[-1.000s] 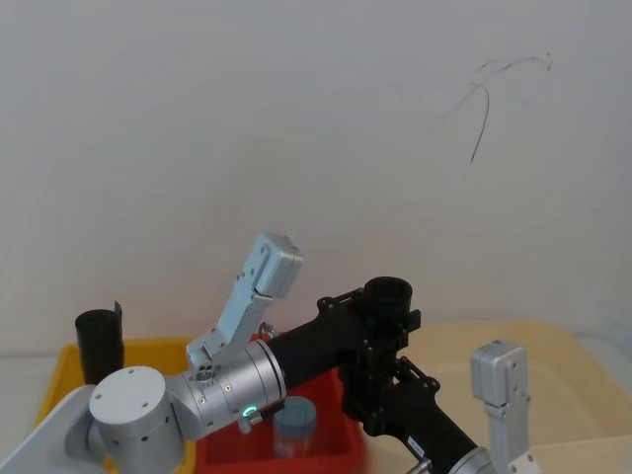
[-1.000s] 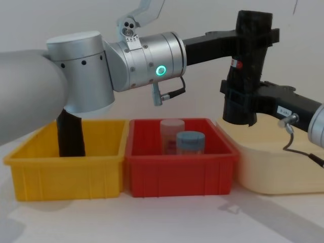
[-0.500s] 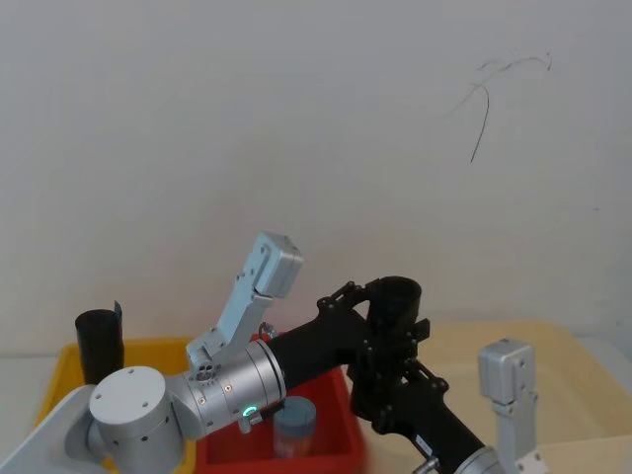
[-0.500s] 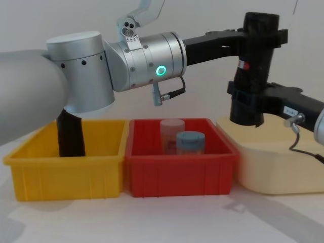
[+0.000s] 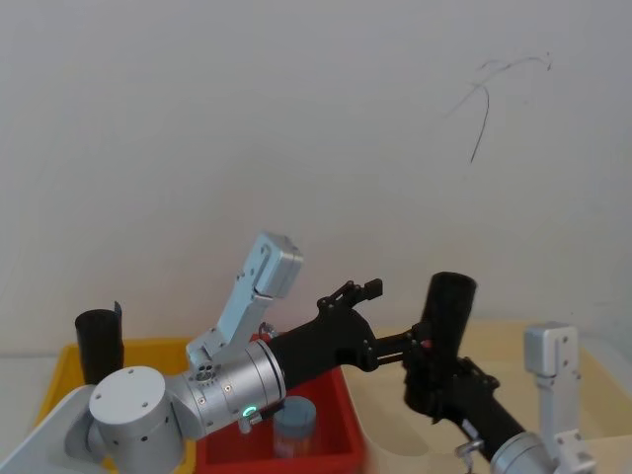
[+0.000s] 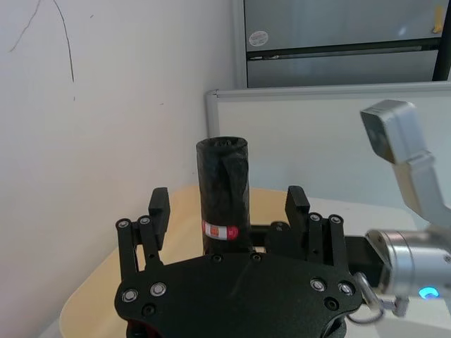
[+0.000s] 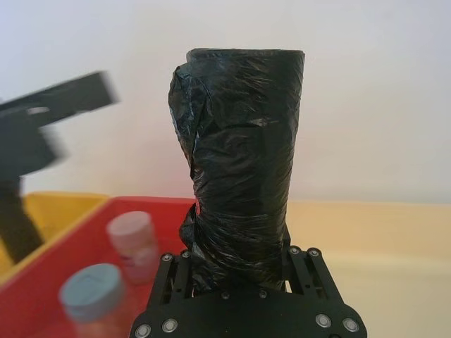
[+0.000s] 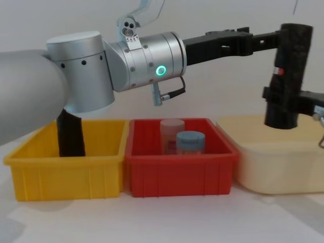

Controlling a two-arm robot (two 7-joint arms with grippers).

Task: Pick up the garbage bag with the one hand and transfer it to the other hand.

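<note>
Over the beige tub (image 8: 273,162), at about 2 o'clock from the red bin (image 8: 179,177) in the chest view, the garbage bag (image 8: 289,76) stands upright in the air, clear of the tub's rim. The right gripper (image 8: 286,98) clamps it around its lower part, both fingers pressed against the crinkled black plastic; the right wrist view shows the roll rising straight up out of that grip. A small red-and-white sticker (image 6: 220,230) sits at mid-height, just above the clamp.

The left gripper (image 6: 227,204) reaches across from 9 o'clock, level with the bag's upper part, on the thick silver arm with the green ring (image 8: 161,70). Its fingers (image 6: 158,208) are spread wide and hold nothing. Seen from the left wrist, the bag lies beyond them on the line between the two tips, with wall showing on either side of it. From the chest, one fingertip runs right up to the roll's upper edge; whether it touches there I cannot tell.

At 9 o'clock from the red bin sits a yellow bin (image 8: 66,167) with a second black roll (image 8: 71,134) standing in it. Inside the red bin are a blue-lidded jar (image 8: 190,142) and, just behind it at 11 o'clock, a pale-lidded jar (image 8: 172,129).
</note>
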